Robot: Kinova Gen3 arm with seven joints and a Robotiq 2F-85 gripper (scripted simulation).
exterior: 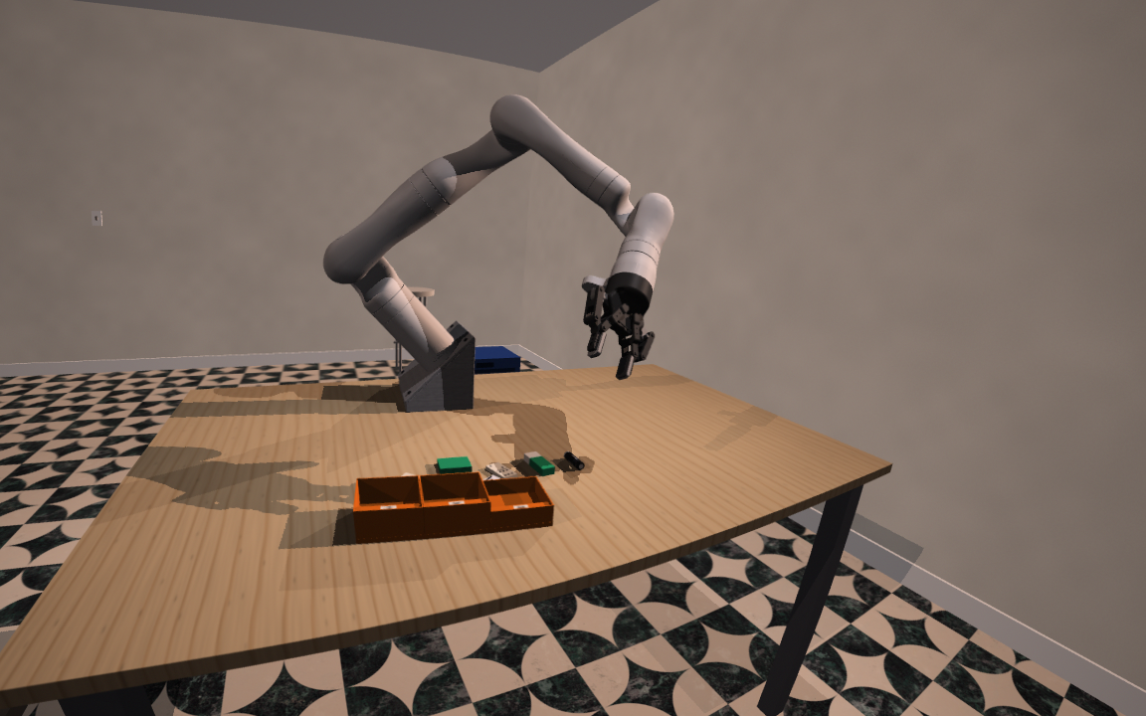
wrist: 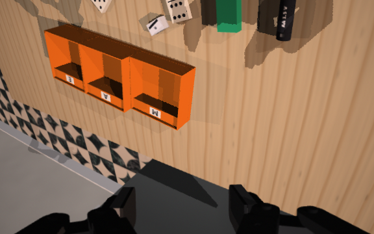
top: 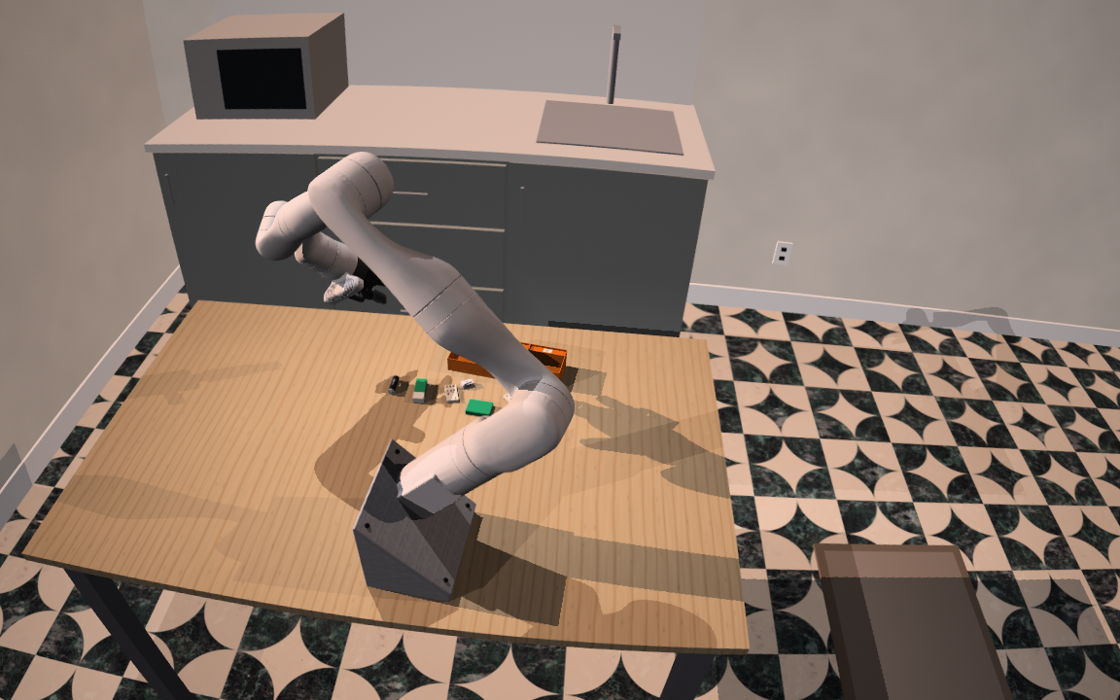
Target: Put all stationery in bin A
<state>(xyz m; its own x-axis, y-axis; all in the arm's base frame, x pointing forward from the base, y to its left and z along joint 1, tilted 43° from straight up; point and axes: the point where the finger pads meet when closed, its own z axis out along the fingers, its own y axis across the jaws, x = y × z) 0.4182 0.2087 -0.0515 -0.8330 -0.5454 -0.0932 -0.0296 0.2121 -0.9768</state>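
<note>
My gripper (exterior: 610, 361) (wrist: 182, 201) is partly open, with nothing between its fingers, high above the table. Bin A (exterior: 455, 520) (wrist: 106, 96) is the middle orange bin; no contents show. A green block with a pale end (top: 420, 390) (exterior: 539, 463) (wrist: 228, 16), perhaps an eraser, lies beside the black AA battery (top: 394, 383) (exterior: 573, 459) (wrist: 286, 19). A plain green block (top: 478, 407) (exterior: 454, 464) lies nearer the arm base. Bin A is mostly hidden behind the arm in the top view.
Bin E (exterior: 387, 525) (wrist: 70, 79) and bin M (exterior: 521, 516) (wrist: 154, 112) flank bin A. A white dotted piece (top: 452, 392) (wrist: 178, 11), a small white piece (top: 469, 383) (wrist: 157, 25) and another dotted piece (wrist: 101, 4) lie behind the bins. The table's edge (exterior: 674, 562) runs in front of the bins.
</note>
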